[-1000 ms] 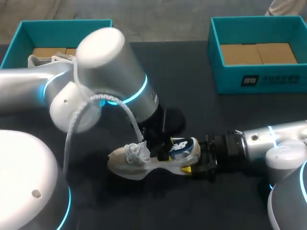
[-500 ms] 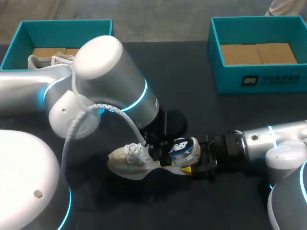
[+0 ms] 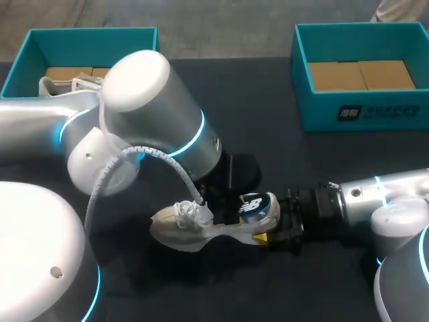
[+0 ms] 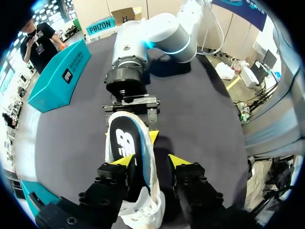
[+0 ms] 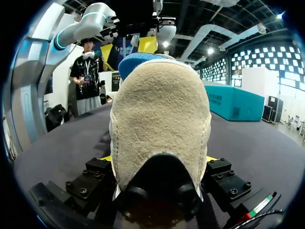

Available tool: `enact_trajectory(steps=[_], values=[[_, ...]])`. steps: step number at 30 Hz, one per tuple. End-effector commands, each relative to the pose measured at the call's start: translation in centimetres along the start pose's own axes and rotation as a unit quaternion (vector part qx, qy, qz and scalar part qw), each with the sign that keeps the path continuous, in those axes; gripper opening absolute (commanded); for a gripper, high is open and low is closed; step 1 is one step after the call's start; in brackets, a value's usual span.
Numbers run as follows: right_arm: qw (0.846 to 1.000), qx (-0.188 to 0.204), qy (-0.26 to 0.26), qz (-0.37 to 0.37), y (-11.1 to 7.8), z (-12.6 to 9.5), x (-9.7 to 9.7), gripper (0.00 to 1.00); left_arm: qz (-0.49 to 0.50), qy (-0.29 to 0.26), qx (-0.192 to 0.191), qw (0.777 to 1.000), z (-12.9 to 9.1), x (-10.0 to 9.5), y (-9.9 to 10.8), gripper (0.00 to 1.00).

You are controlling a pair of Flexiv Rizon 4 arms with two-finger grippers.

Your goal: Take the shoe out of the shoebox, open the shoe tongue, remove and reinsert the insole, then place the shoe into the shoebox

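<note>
A beige shoe (image 3: 181,231) with white laces and a blue collar lies mid-table, toe towards my left arm. My right gripper (image 3: 269,235) is shut on its heel end; in the right wrist view the suede heel (image 5: 159,114) fills the space between its fingers (image 5: 97,167). My left gripper (image 3: 224,213) hangs over the shoe's opening. In the left wrist view one yellow tip lies against the blue collar (image 4: 125,140), while the other fingertip (image 4: 178,161) stands clear of the rim, so the left gripper (image 4: 151,161) is open. The insole is visible.
A teal shoebox (image 3: 87,37) stands at the back left with a second pale shoe (image 3: 57,86) in it. Another teal box (image 3: 355,111) with a cardboard insert stands at the back right. My left arm's large elbow (image 3: 147,114) hangs over the table's left middle.
My left arm has shifted slightly and its gripper has closed a little over the shoe's opening. The shoe and my right gripper have stayed put.
</note>
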State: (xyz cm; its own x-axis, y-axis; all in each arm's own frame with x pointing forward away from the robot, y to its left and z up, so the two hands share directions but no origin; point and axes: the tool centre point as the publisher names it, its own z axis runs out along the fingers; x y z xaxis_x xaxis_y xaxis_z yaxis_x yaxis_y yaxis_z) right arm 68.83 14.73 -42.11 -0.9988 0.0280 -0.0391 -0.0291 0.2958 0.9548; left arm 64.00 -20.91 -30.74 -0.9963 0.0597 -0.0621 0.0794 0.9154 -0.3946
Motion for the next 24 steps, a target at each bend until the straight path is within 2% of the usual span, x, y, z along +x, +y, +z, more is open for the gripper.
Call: enact_trajectory(steps=[1, 7, 16, 24], values=[[1.0, 0.002, 0.0, 0.0, -0.1, 0.1, 0.0, 0.0, -0.001, -0.03, 0.012, 0.999, 0.6, 0.8, 0.1, 0.47], [1.0, 0.002, 0.0, 0.0, -0.1, 0.1, 0.0, 0.0, 0.003, -0.063, 0.026, 0.998, 0.8, 1.4, -0.1, 0.49], [1.0, 0.002, 0.0, 0.0, -0.1, 0.1, 0.0, 0.0, -0.005, -0.104, 0.043, 0.994, 1.7, 1.2, -1.0, 0.48], [1.0, 0.002, 0.0, 0.0, -0.1, 0.1, 0.0, 0.0, -0.017, -0.169, 0.036, 0.985, 2.6, 0.8, -1.6, 0.47]])
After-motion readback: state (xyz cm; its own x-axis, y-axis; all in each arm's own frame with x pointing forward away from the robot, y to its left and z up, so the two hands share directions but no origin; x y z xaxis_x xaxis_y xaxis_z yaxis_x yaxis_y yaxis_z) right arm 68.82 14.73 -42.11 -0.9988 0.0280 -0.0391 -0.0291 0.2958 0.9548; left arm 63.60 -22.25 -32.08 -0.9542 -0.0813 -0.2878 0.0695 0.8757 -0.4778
